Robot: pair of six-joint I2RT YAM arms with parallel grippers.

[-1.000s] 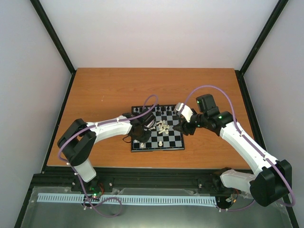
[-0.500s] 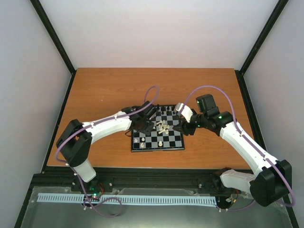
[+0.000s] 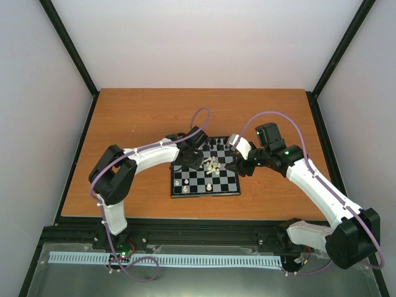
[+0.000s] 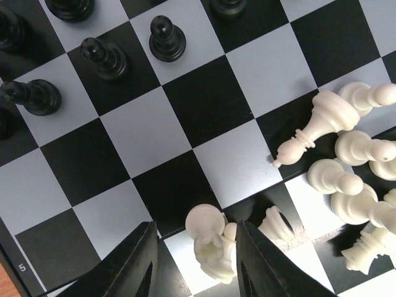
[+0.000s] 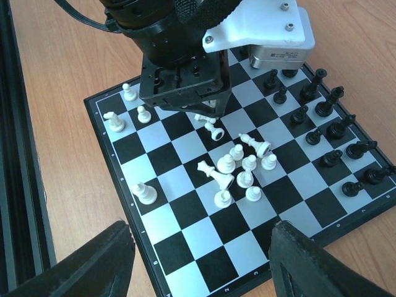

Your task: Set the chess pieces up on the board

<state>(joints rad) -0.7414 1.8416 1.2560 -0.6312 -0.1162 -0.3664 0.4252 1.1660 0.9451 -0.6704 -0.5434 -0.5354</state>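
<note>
The board (image 3: 226,183) lies around the middle of the desk (image 3: 130,117), slightly toward its near edge. A few cream pieces (image 5: 144,193) stand upright along the board's near side. Mid-board, a heap of cream chessmen (image 5: 226,163) lies tumbled. The left end effector (image 4: 198,263) hangs over the heap's left side, jaws apart, one toppled cream piece (image 4: 209,244) between them unclamped. The right end effector (image 5: 201,253), jaws wide and holding nothing, hovers at the board's right edge. Black pieces (image 5: 340,127) stand along the far side.
</note>
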